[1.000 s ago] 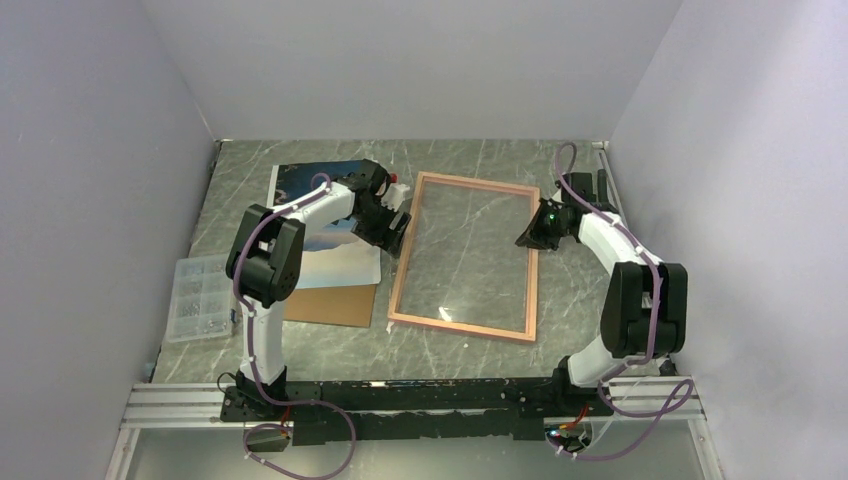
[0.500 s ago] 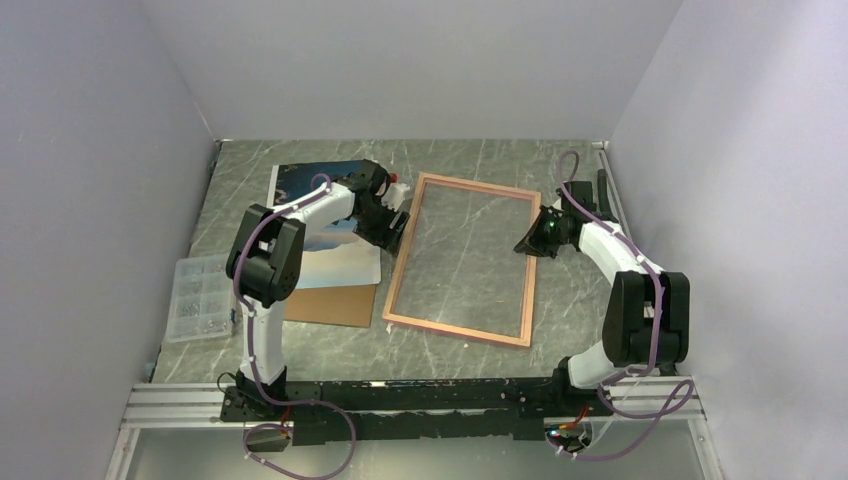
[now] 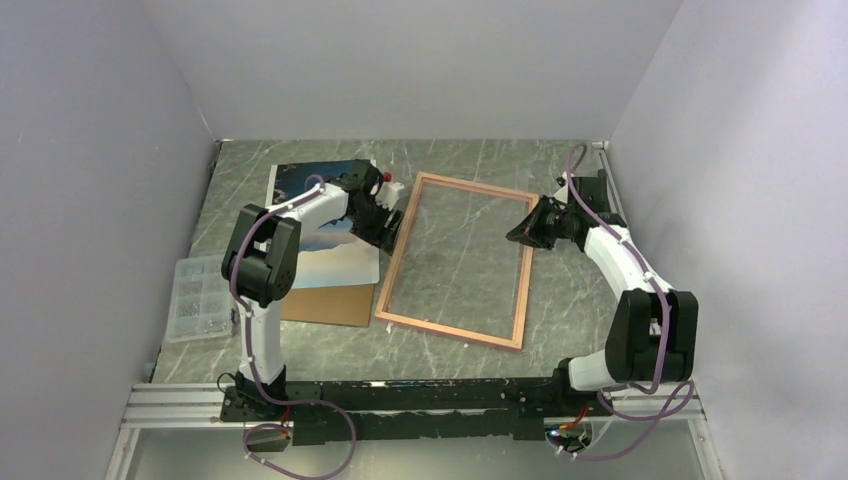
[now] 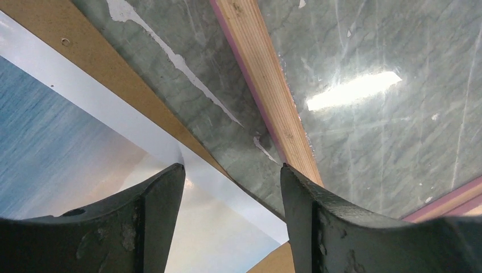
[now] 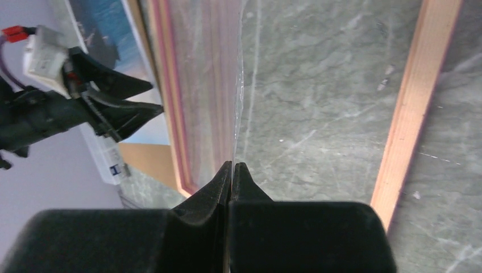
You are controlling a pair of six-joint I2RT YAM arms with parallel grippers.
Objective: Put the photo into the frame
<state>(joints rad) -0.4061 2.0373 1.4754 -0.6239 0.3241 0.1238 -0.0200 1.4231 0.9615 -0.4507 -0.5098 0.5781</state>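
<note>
- Photo (image 3: 345,262) lies picture-side up at the far left of the table (image 3: 560,300), partly under the left arm. Its near end overlaps a brown backing board (image 3: 330,303).
- Frame (image 3: 450,331) lies flat in the middle of the table, bare-wood side up, just right of the photo and apart from it.
- Handling, photo (judgement): thin, light, limp, and likely to crease or smudge if pinched hard. It lies flat with no edge raised. Best purchase looks like the white-bordered right corner, where it overhangs the board next to bare table.
- Handling, frame (judgement): stiff rails that are easy to push. The clear pane (image 5: 239,85) is thin, slick and breakable, so take it by an edge only and without twisting.
- Left gripper (image 4: 232,166): jaws spread wide, holding nothing. It hovers over the gap between photo and frame, at about the middle of the frame's left rail. The photo corner, a strip of board (image 4: 102,54) and marble show between its fingers (image 4: 153,216). The wood rail (image 4: 267,85) is just to the right. I cannot tell from the wrist view whether anything is touching.
- Right gripper (image 5: 232,166): jaws pressed together on a thin clear edge seen end-on, judged to be the pane, at the far right of the frame (image 3: 520,232).
- Next (judgement): the pane needs seating before the photo goes in.
</note>
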